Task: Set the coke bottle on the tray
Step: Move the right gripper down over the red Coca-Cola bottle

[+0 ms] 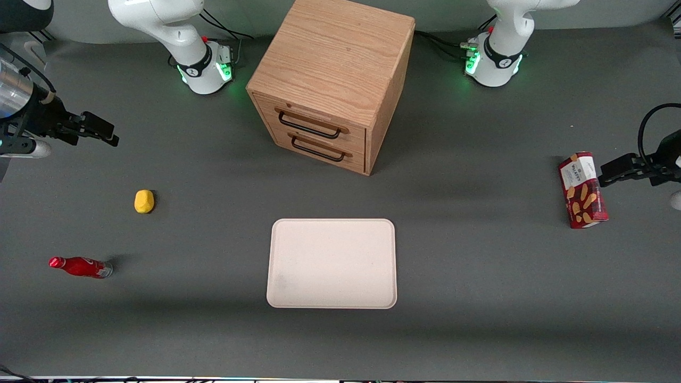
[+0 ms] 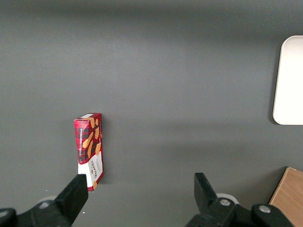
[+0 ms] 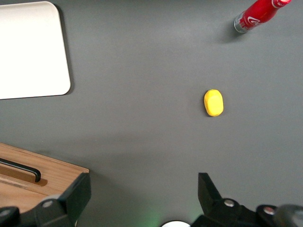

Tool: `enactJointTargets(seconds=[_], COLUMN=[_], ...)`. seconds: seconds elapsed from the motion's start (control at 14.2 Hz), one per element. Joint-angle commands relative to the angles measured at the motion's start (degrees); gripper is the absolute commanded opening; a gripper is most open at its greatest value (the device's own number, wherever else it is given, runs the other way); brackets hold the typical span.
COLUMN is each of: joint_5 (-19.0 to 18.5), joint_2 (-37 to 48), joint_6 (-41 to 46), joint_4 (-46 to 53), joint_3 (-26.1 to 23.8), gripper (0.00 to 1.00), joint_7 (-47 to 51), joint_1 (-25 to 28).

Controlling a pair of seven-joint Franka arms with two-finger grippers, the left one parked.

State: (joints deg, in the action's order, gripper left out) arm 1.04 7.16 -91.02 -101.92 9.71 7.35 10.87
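In the right wrist view we see the coke bottle (image 3: 258, 15) cut off at its cap, the tray (image 3: 33, 52) and drawer cabinet (image 3: 38, 182) partly cropped; the gripper (image 3: 144, 191) fingers spread.

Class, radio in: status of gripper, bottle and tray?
Gripper open, empty, high over bare table. Coke bottle lies toward working arm's end, apart from tray. Yellow lump nearby, not blocking.

We see a dark grey table (image 1: 479, 298) under soft, even light, with a wooden drawer cabinet (image 1: 332, 80) of two black-handled drawers standing at its middle, a yellow lump (image 1: 144, 201) toward the working arm's end and a red biscuit box (image 1: 583, 190) toward the parked arm's end.
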Motion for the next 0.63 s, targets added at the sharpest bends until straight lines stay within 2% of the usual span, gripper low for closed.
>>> enactJointTargets(seconds=[0.0,0.42,0.56], joint_5=[-1.3,-2.1,-2.4], joint_2=[-1.1,-3.4,-6.4], joint_6=[1.3,0.5,0.5], joint_4=[1.8,4.3,7.8], joint_3=[-0.2,0.3,3.4], gripper=[1.0,1.0,1.0], joint_7=[2.2,2.1,-5.8], joint_1=[0.1,-0.1,-0.1])
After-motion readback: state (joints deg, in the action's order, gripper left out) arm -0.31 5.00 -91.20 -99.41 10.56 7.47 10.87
